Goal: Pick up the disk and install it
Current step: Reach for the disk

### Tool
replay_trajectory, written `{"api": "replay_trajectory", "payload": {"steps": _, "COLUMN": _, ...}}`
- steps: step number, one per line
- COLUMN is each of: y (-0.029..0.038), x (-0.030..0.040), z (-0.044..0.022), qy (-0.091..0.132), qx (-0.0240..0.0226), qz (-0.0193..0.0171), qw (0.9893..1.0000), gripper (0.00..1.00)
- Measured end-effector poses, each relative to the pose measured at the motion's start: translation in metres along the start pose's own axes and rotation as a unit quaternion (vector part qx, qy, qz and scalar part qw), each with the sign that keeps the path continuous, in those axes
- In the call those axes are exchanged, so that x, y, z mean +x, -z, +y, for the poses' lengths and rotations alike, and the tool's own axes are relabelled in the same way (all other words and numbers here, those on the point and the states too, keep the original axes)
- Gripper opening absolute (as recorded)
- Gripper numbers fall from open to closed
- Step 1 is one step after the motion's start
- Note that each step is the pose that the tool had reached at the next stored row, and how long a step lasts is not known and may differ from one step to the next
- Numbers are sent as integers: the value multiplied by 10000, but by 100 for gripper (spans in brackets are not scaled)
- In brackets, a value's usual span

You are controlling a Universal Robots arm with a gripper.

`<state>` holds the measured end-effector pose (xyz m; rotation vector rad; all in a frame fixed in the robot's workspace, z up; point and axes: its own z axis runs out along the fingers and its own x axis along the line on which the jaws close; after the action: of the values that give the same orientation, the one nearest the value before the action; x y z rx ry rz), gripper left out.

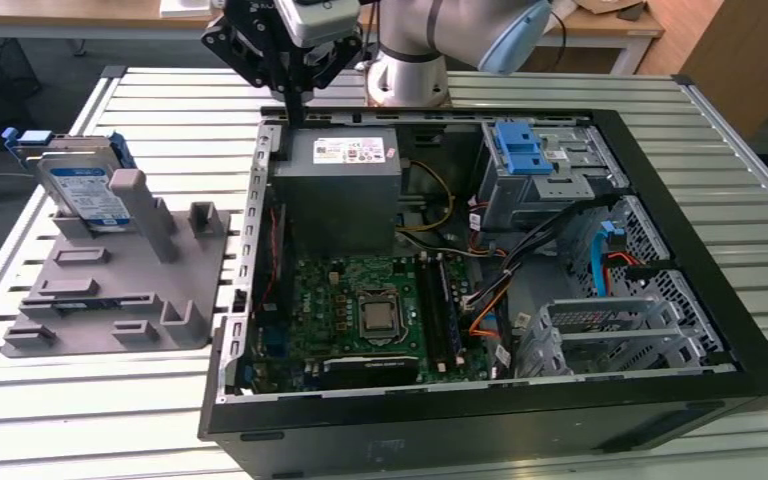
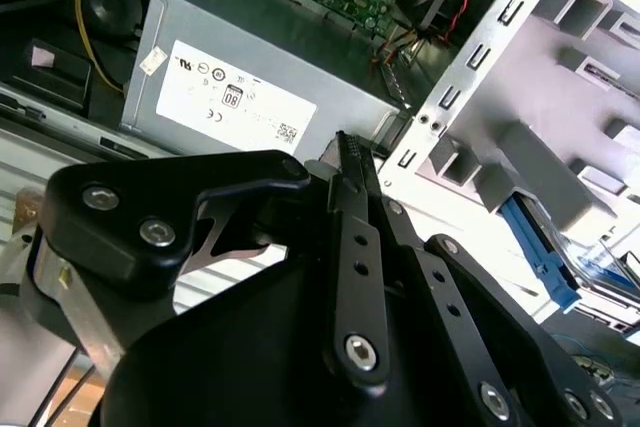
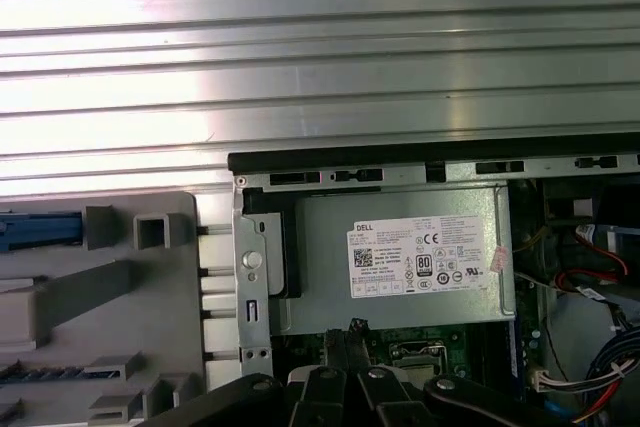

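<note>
My gripper [image 1: 291,115] hangs over the case's [image 1: 491,425] upper-left corner in the exterior view. Its fingers seem pressed together, holding nothing. The disk [image 1: 84,190] stands in the grey fixture [image 1: 104,330] at that view's left, unpicked, so the whole task remains.

from here i see my gripper [image 1: 293,112] hanging empty, fingers pressed together, over the far edge of the open computer case [image 1: 704,330], just above the grey power supply [image 1: 337,200]. the disk [image 1: 87,192] stands upright in the grey fixture [image 1: 104,300] on the slatted table [image 1: 91,400], well apart toward the exterior view's left.
</note>
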<state>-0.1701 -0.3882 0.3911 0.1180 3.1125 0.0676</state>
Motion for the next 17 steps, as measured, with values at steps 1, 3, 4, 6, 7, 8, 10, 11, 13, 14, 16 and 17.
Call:
{"api": "replay_trajectory", "payload": {"steps": 1, "y": 0, "x": 0, "z": 0, "qy": 0, "qx": 0, "qz": 0, "qw": 10000, "gripper": 11}}
{"api": "replay_trajectory", "payload": {"steps": 3, "y": 0, "x": 0, "z": 0, "qy": 0, "qx": 0, "qz": 0, "qw": 10000, "gripper": 11}}
{"api": "replay_trajectory", "payload": {"steps": 4, "y": 0, "x": 3, "z": 0, "qy": 0, "qx": 0, "qz": 0, "qw": 10000, "gripper": 11}}
{"api": "replay_trajectory", "payload": {"steps": 6, "y": 0, "x": 4, "z": 0, "qy": 0, "qx": 0, "qz": 0, "qw": 10000, "gripper": 11}}
{"api": "replay_trajectory", "payload": {"steps": 7, "y": 0, "x": 5, "z": 0, "qy": 0, "qx": 0, "qz": 0, "qw": 10000, "gripper": 11}}
{"api": "replay_trajectory", "payload": {"steps": 8, "y": 0, "x": 5, "z": 0, "qy": 0, "qx": 0, "qz": 0, "qw": 10000, "gripper": 11}}
{"api": "replay_trajectory", "payload": {"steps": 10, "y": 0, "x": 5, "z": 0, "qy": 0, "qx": 0, "qz": 0, "qw": 10000, "gripper": 11}}
{"api": "replay_trajectory", "payload": {"steps": 11, "y": 0, "x": 5, "z": 0, "qy": 0, "qx": 0, "qz": 0, "qw": 10000, "gripper": 11}}
{"api": "replay_trajectory", "payload": {"steps": 13, "y": 0, "x": 11, "z": -1, "qy": 0, "qx": 0, "qz": 0, "qw": 10000, "gripper": 11}}
{"api": "replay_trajectory", "payload": {"steps": 14, "y": 0, "x": 18, "z": -1, "qy": 0, "qx": 0, "qz": 0, "qw": 10000, "gripper": 11}}
{"api": "replay_trajectory", "payload": {"steps": 16, "y": 1, "x": 18, "z": -1, "qy": 0, "qx": 0, "qz": 0, "qw": 10000, "gripper": 11}}
{"api": "replay_trajectory", "payload": {"steps": 17, "y": 1, "x": 20, "z": -2, "qy": 0, "qx": 0, "qz": 0, "qw": 10000, "gripper": 11}}
